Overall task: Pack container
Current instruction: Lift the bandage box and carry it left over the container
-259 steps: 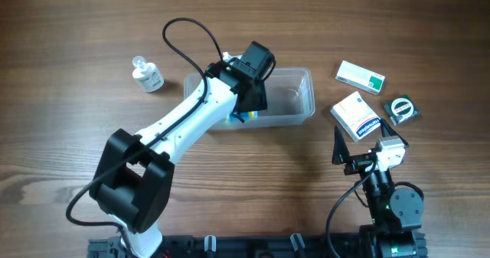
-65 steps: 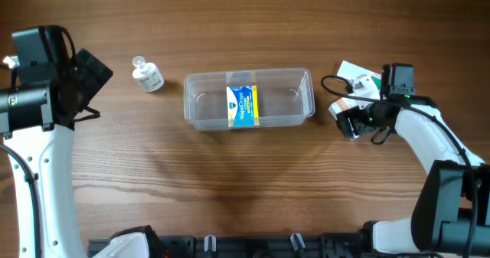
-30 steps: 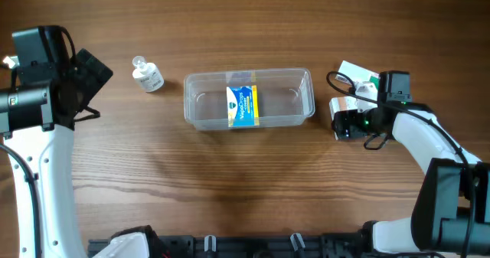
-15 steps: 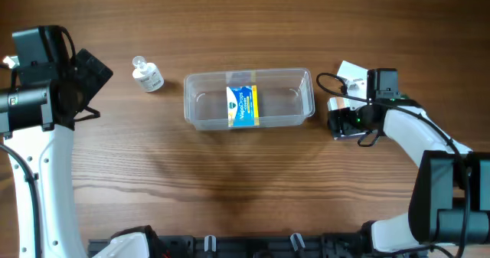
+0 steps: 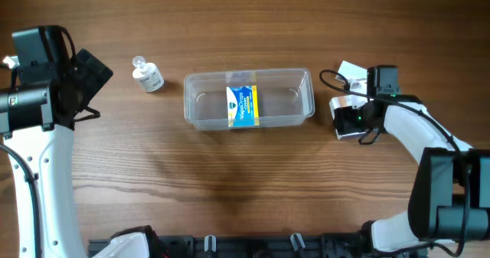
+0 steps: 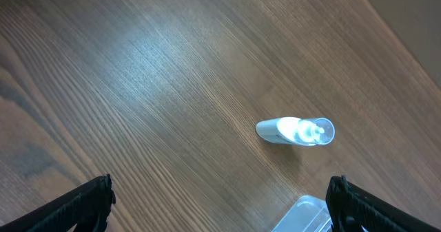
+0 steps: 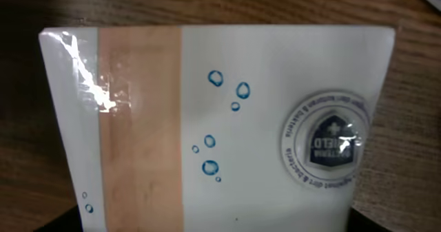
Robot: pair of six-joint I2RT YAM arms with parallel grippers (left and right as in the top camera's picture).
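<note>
The clear plastic container (image 5: 306, 97) lies mid-table with a blue and yellow packet (image 5: 243, 105) inside; one corner of it shows in the left wrist view (image 6: 306, 217). My right gripper (image 5: 351, 120) is just right of the container, shut on a white box (image 5: 341, 103). In the right wrist view this box (image 7: 227, 122), with a tan stripe, blue bubbles and a round seal, fills the space between my jaws (image 7: 220, 226). My left gripper (image 5: 93, 89) is open and empty at the far left; its wrist view shows the fingertips (image 6: 220, 211) wide apart.
A small clear bottle (image 5: 147, 76) stands left of the container and also shows in the left wrist view (image 6: 296, 131). A second white box (image 5: 352, 72) with green print lies behind my right gripper. The table is bare wood elsewhere.
My right gripper with the white box has shifted slightly near the container's right end. The left arm, the bottle and the container have not moved.
</note>
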